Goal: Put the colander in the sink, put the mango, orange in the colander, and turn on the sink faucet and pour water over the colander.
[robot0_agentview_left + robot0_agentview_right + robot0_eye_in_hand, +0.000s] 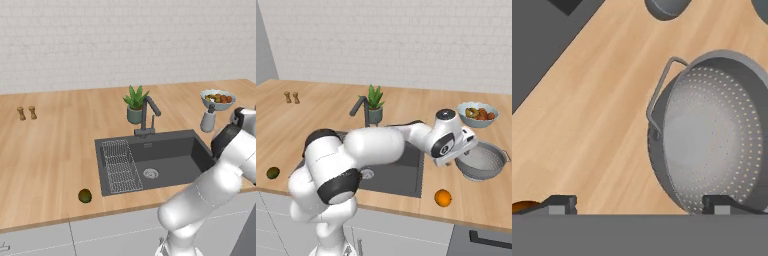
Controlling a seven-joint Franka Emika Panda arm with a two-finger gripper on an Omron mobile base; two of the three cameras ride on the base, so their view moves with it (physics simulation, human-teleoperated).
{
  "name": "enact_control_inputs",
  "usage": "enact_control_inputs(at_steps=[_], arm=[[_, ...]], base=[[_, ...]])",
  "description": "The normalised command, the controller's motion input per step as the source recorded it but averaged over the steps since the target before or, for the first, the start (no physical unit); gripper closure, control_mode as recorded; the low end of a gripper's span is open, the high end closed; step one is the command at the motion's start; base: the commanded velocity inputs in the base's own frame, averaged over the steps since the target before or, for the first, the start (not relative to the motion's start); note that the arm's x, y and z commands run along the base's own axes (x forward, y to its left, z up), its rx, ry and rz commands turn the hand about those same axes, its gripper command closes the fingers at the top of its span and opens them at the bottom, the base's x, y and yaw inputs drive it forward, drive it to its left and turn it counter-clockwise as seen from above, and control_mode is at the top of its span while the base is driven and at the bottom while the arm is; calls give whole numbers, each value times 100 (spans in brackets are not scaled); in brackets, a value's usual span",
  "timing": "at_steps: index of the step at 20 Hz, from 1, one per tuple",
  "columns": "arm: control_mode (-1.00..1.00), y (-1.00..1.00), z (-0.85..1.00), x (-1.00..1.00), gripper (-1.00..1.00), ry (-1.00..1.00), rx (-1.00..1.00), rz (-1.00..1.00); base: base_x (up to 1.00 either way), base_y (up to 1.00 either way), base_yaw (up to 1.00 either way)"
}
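The silver perforated colander sits upright on the wooden counter right of the sink, in front of the white fruit bowl. In the hand view the colander lies just ahead, its wire handle towards the sink. My gripper hovers over the colander's near rim, open and empty; from the right base view the gripper is at the colander's left edge. The orange rests near the counter's front edge. The dark green mango lies left of the sink. The faucet stands behind the basin.
A potted plant stands beside the faucet. A white fruit bowl and a grey dispenser are at the back right. Two small shakers stand far left. A wire rack lies in the sink's left half.
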Motion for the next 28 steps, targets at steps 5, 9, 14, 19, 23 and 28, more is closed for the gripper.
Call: enact_control_inputs(at_steps=[5,9,14,19,23,28], arm=[[-100,-37,-11,25,-100,7,0,0],[-100,-27,-21,21,-100,10,0,0],[-100,-26,-10,15,-100,5,0,0],[-100,-29,0,19,-100,0,2,0],[-100,-9,-7,28,-100,4,0,0],[-100,-1,-33,21,-100,12,0,0]], base=[[0,0,0],[0,0,0],[0,0,0],[0,0,0],[0,0,0],[0,0,0]])
